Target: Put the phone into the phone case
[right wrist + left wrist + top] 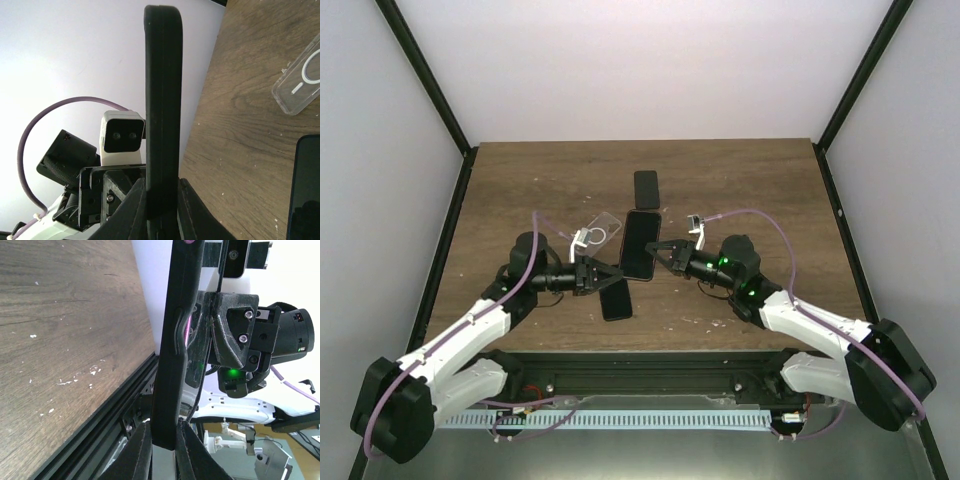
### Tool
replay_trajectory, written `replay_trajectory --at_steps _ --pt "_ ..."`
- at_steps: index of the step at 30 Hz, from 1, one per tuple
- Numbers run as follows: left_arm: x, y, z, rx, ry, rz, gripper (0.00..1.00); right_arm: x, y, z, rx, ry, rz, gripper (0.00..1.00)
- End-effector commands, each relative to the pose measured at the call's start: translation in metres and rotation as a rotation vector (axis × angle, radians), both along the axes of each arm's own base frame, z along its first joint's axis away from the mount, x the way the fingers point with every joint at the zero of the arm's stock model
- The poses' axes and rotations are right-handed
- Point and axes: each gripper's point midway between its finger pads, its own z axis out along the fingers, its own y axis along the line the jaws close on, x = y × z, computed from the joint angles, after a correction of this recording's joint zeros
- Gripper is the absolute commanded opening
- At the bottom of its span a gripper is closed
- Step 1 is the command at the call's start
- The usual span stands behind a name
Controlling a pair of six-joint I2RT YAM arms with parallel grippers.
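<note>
Simply a slim, black phone (639, 245)

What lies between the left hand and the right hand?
A black phone, clamped by both the left hand and the right hand; the top view shows it.

Dark wooden table (520, 180) mid-frame, flecked with white; plain white walls (640, 60) behind; black posts (424, 72) at upper corners.

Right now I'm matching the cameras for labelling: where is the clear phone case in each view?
Top external: clear phone case lies just left of the held black slab.
Left wrist: not in it.
Right wrist: at the upper right edge.
Shared landmark: the black slab, edge-on in both wrist views.
</note>
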Motion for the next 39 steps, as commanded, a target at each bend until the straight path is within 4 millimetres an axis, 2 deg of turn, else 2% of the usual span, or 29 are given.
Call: replay_trajectory --at_steps 1,3,5,9,13,18,21,24,33,39 --pt "0.005 0.002 -0.007 0.057 -0.006 0.021 0.0 -0.003 0.001 0.035 0.075 -0.107 0.013 0.02" --pt "0.005 0.003 -0.007 0.066 -0.01 0.029 0.02 -0.002 0.001 0.034 0.068 -0.11 0.012 0.02" --pt "0.006 0.004 -0.005 0.073 -0.02 0.035 0.1 -0.003 0.001 0.032 0.053 -0.116 0.012 0.02" --pt "0.007 0.007 -0.001 0.09 -0.046 0.056 0.36 -0.004 -0.002 0.028 0.013 -0.14 0.004 0.02" --pt "0.008 0.012 0.002 0.125 -0.086 0.076 0.54 -0.008 -0.003 0.021 -0.05 -0.163 0.022 0.02" --pt "0.009 0.013 0.007 0.148 -0.142 0.069 0.64 -0.021 -0.003 0.016 -0.059 -0.204 0.078 0.02" --pt "0.013 0.017 0.005 0.197 -0.172 0.087 0.85 -0.022 0.0 -0.002 -0.144 -0.201 0.112 0.03" --pt "0.016 0.023 0.006 0.256 -0.205 0.103 0.99 -0.018 -0.003 -0.029 -0.24 -0.167 0.125 0.03" --pt "0.023 0.044 0.001 0.417 -0.262 0.18 1.0 -0.003 -0.02 -0.114 -0.384 0.019 0.197 0.03" --pt "0.027 0.056 -0.012 0.498 -0.259 0.217 1.0 0.009 -0.018 -0.147 -0.41 0.106 0.203 0.03"
